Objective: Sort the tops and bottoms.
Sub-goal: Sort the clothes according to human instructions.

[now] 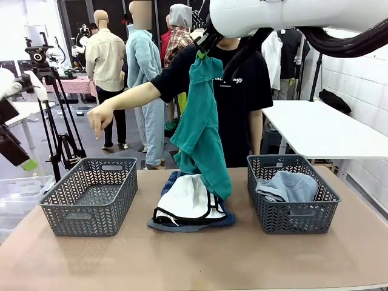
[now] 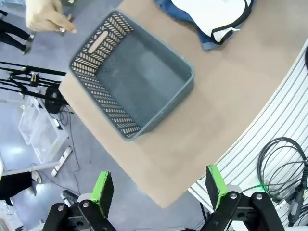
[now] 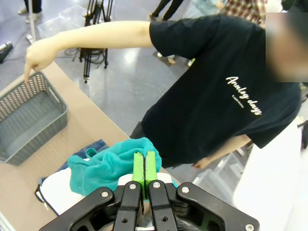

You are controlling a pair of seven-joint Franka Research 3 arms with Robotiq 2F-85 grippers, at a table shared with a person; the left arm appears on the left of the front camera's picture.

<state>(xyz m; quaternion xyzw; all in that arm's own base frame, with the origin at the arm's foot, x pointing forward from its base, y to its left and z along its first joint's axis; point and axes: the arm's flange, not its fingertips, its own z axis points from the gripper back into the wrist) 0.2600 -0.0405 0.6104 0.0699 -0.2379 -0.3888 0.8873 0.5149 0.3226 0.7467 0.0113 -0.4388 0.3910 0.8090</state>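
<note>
Above the bottoms (image 1: pixel 189 205): top (image 1: pixel 203 130) hangs limp, probably light.
Right gripper (image 3: pixel 145 158): pinching its upper edge.
Left gripper (image 2: pixel 157 182): wide, empty.

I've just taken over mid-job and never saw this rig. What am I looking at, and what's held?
Two robot arms share a table with a person. The front view looks across it; the other two come from cameras on each wrist. The right hand is shut on the teal top, hanging over the white shorts, which lie on blue denim shorts. The left hand is open, off the table's edge, its camera looking down at the left basket, where the person's hand points. The right basket holds faded denim.
</note>
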